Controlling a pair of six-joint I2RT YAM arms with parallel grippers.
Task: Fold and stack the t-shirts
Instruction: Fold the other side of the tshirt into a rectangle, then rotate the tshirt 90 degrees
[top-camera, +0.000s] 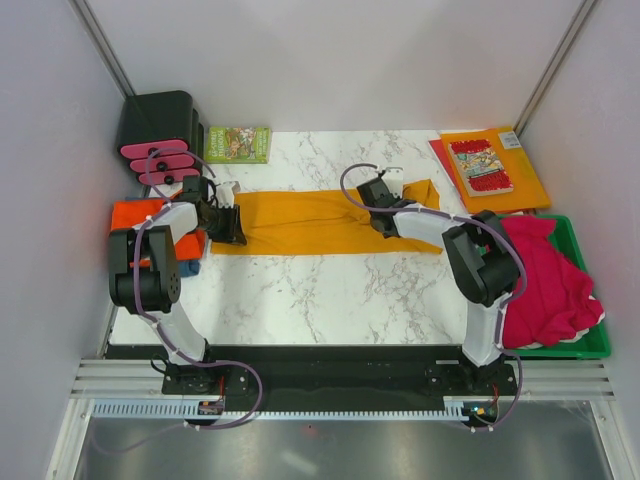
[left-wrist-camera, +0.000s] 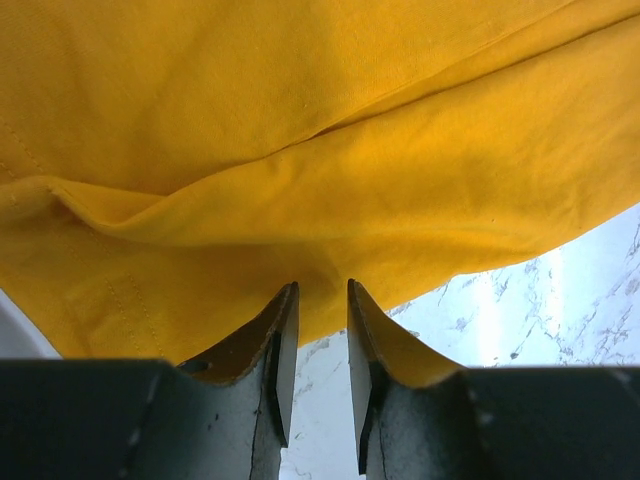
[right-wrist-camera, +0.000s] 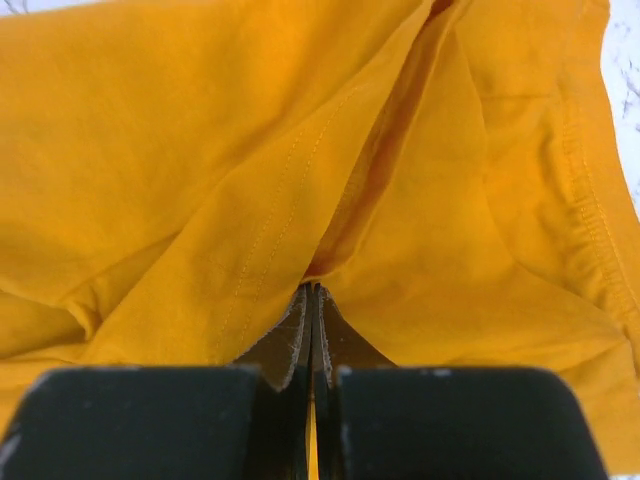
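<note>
The mustard t-shirt (top-camera: 310, 222) lies as a long folded strip across the middle of the marble table (top-camera: 330, 290). My left gripper (top-camera: 232, 228) is at its left end. In the left wrist view the gripper (left-wrist-camera: 322, 285) is narrowly open, its tips at the cloth's (left-wrist-camera: 300, 150) edge, with bare marble showing between the fingers. My right gripper (top-camera: 383, 225) is near the strip's right end. In the right wrist view it (right-wrist-camera: 314, 288) is shut on a pinch of the mustard cloth (right-wrist-camera: 200, 150). A red-orange t-shirt (top-camera: 130, 215) and a blue one (top-camera: 192, 266) lie at the left edge.
Crimson-pink t-shirts (top-camera: 545, 280) fill a green tray (top-camera: 592, 345) at the right. An orange folder (top-camera: 525, 180) with a comic book (top-camera: 480, 166) lies at the back right. A green book (top-camera: 238, 144) and a black rack (top-camera: 160, 125) with pink pieces stand at the back left.
</note>
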